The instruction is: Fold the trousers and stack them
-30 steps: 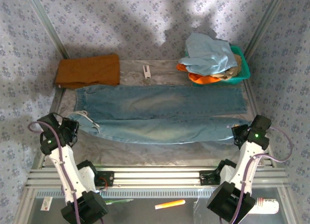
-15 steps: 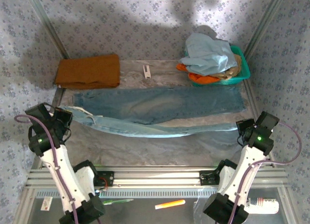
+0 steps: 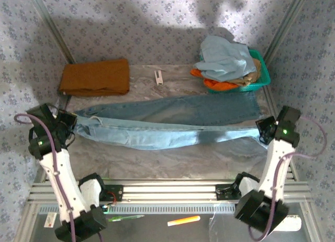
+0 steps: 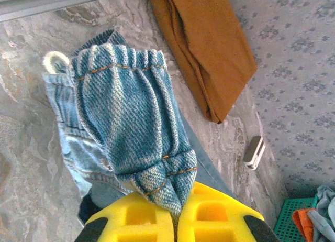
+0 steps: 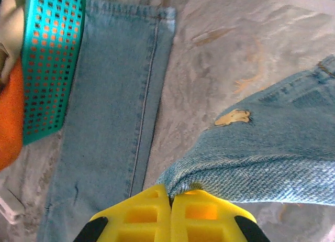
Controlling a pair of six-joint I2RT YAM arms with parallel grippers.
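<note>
Both grippers are clamping the trousers [image 3: 172, 136], stretched across mid-frame: left gripper [image 3: 71, 128] on the waistband [image 4: 118, 64] at left, right gripper [image 3: 260, 133] on a hem [image 5: 183, 182] at right. Advise carrying both ends evenly, aligning lifted leg over flat leg [image 5: 110, 95].

Top external: high, distant, looking down. Wrist cameras: close, downward; all share trousers [image 3: 157, 137].

The trousers [image 3: 157, 134] of rough faded blue jean cloth (you can see the little slanted threads), soft matt brown cloth [image 3: 95, 77], green plastic basket [image 3: 264, 72] with holes, smooth stone-look table [image 3: 157, 161], shiny metal rails [image 3: 167, 189]
</note>
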